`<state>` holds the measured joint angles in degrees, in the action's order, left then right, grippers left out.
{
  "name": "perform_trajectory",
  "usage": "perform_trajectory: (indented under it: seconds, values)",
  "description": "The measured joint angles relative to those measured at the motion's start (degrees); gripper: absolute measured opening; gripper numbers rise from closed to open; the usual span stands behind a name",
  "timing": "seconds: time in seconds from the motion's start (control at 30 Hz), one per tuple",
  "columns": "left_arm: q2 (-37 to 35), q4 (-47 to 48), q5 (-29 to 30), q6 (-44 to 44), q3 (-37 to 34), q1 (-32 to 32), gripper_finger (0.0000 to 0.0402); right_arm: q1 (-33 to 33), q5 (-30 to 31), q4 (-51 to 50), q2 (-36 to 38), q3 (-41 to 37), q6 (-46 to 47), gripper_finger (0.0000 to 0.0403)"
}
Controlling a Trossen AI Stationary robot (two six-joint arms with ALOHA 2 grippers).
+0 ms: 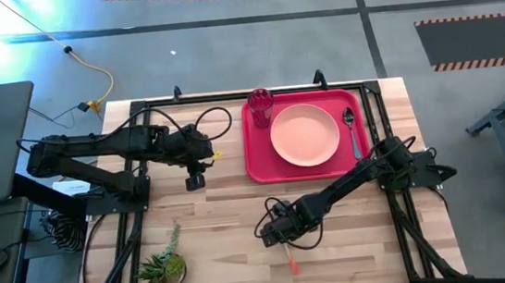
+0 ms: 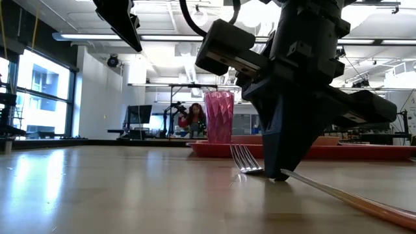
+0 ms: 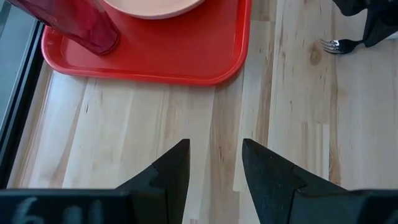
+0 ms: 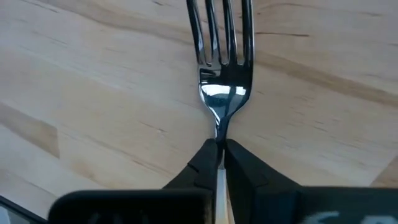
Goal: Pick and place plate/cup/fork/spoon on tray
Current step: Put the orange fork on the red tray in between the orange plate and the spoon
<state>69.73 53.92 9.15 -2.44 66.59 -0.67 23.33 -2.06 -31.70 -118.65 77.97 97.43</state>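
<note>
Red plastic catches the eye first: the tray (image 1: 309, 168) lies against the far edge of the wooden table (image 1: 223, 219), toward its right corner. On it the peach-pink plate (image 1: 305, 135) takes up the middle. The dark red cup (image 1: 261, 106) stands upright in the tray's far left corner, just beside the plate. The spoon (image 1: 352, 130) lies along the tray's right rim, teal handle toward the near side, between the plate and the rim.

The fork (image 1: 285, 252) is not on the tray. It lies flat on the bare wood, well apart from the tray's near edge and closer to the table's near edge, its orange-red handle pointing toward that near edge and its tines pointing away from it. The right gripper (image 1: 277, 237) is down at the table surface over it. In the right wrist view its two dark fingers (image 4: 205, 163) are pinched together on the fork's thin neck just behind the tines. From the low view the fork looks to rest on the wood, tines slightly raised.

The left gripper (image 1: 197, 178) hangs above the wood to the left of the tray, near the tray's near left corner. Its fingers (image 3: 169, 173) are spread apart with nothing between them.

A small potted plant (image 1: 164, 264) sits near the table's near left corner.
</note>
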Motion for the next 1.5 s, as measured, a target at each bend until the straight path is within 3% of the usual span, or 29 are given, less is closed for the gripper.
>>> perform_trajectory:
  seconds: [0.33,0.63,1.0,1.23,1.5]
  values:
    - [0.0,0.0,0.0,0.0,0.0,0.0,0.0136,-0.1,0.5,-1.9,-0.3,2.6,-5.4,0.0003]
    - [0.0,-0.1,0.0,-0.7,0.0,0.0,0.0136,-1.3,4.0,-14.3,-0.4,9.7,-11.5,0.0002]
    - [0.0,-0.2,0.0,-0.8,0.0,0.0,0.0136,-5.6,9.9,-26.4,-0.4,19.1,-25.8,0.0002]
    - [0.0,-0.2,0.0,-0.3,0.0,0.0,0.0136,-7.6,17.1,-39.6,-0.2,26.0,-33.2,0.0002]
    - [0.0,-0.2,0.0,-0.3,0.0,0.0,0.0136,-8.8,26.6,-57.9,0.4,32.8,-34.8,0.0002]
